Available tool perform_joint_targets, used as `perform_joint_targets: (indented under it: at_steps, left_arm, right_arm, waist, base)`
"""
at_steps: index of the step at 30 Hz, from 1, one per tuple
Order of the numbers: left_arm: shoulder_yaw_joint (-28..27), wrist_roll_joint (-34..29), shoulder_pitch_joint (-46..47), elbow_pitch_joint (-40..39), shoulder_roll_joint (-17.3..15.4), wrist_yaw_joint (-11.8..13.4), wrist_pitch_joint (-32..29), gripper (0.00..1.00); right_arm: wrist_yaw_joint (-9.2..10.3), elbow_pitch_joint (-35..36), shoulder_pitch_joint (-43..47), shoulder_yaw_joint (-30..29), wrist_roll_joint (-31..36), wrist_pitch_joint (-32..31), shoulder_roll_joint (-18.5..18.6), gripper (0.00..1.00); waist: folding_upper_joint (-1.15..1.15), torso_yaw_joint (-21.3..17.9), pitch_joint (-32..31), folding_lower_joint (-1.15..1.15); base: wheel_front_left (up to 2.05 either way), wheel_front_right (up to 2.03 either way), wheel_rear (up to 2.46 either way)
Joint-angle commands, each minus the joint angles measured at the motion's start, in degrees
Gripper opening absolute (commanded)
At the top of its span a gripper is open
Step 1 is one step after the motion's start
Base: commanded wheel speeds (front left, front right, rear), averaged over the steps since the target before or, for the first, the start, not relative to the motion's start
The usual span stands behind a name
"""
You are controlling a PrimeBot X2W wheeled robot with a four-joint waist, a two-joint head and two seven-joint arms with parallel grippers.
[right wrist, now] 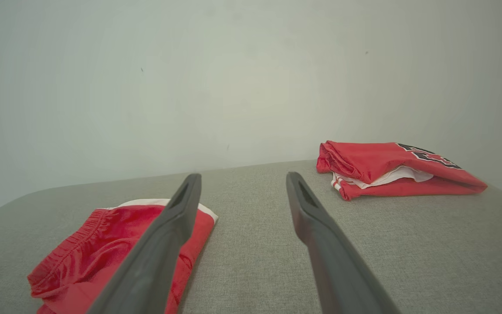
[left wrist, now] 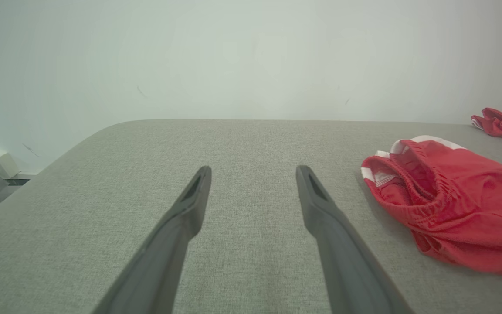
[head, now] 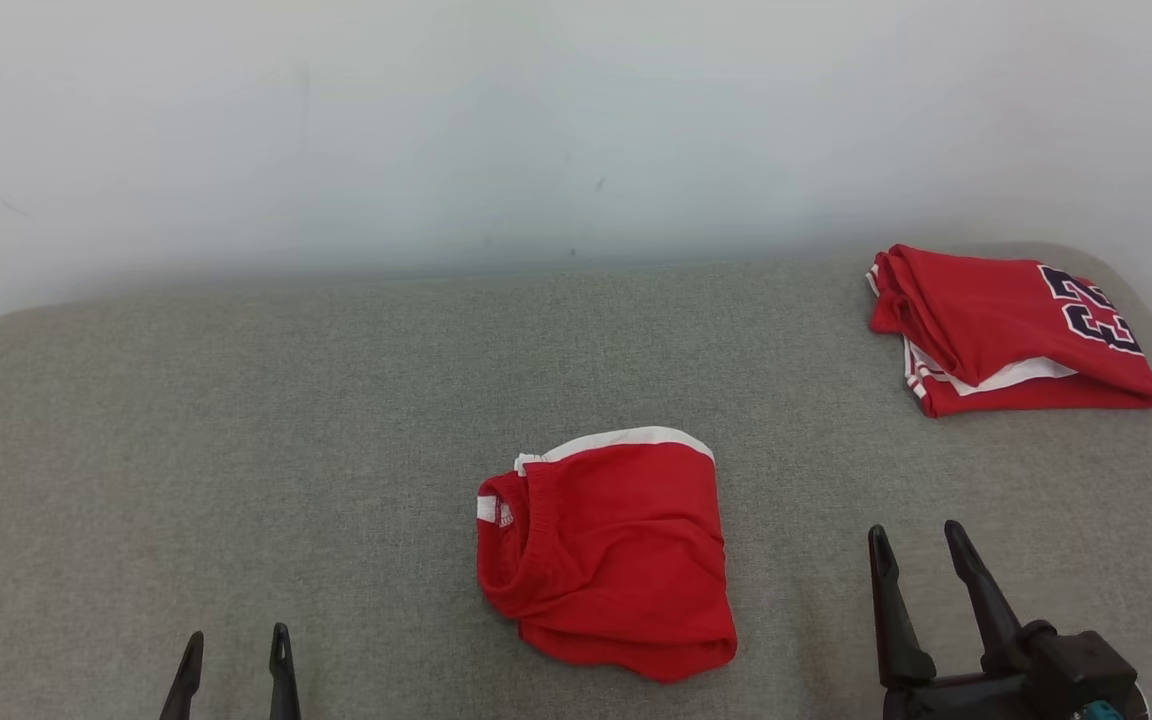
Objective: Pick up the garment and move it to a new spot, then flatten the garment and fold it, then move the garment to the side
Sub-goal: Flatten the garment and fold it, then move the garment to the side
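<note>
Left fingers (head: 282,675), right fingers (head: 981,590) apart, empty. Two red garments: garment (head: 616,560) centre, second garment (head: 996,320) far right.

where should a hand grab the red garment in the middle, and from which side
Probably the gathered band on the left edge of the red garment, taken by the left hand coming in low from the left. That edge bunches up thick off the grey surface; the rest lies flat.

The garment (head: 616,560) is looking like soft, matt, crinkled cloth; the surface (head: 236,420) is showing a rough grey weave.
</note>
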State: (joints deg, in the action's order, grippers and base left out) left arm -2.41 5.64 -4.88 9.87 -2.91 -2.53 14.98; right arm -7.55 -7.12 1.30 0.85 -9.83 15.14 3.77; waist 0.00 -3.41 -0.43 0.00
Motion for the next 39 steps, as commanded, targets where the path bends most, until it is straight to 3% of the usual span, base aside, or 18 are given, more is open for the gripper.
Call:
perform_joint_targets:
  at_steps: [1, 13, 39]
  left_arm:
    - [-0.12, -0.12, -1.02, -0.26, 0.05, 0.25, 0.17, 1.00]
    - [-0.51, -0.74, -1.58, -0.60, 0.05, 0.12, 0.17, 1.00]
    - [0.76, -0.72, -3.30, -1.68, 0.05, 2.32, 0.17, 1.00]
  right_arm:
    - [0.11, -0.28, 0.85, 0.09, 0.53, 0.07, -0.43, 1.00]
    - [0.11, -0.63, 2.02, 1.54, 1.40, 0.07, -0.94, 1.00]
    - [0.11, -2.16, 2.25, 1.19, 2.92, 0.07, -0.96, 1.00]
  waist:
    - [0.00, 0.21, -0.06, 0.00]
    - [0.00, 0.99, -0.37, 0.00]
    - [0.00, 1.25, -0.54, 0.00]
  base:
    - [0.00, 0.00, 0.00]
    - [0.00, 0.00, 0.00]
    - [0.00, 0.00, 0.00]
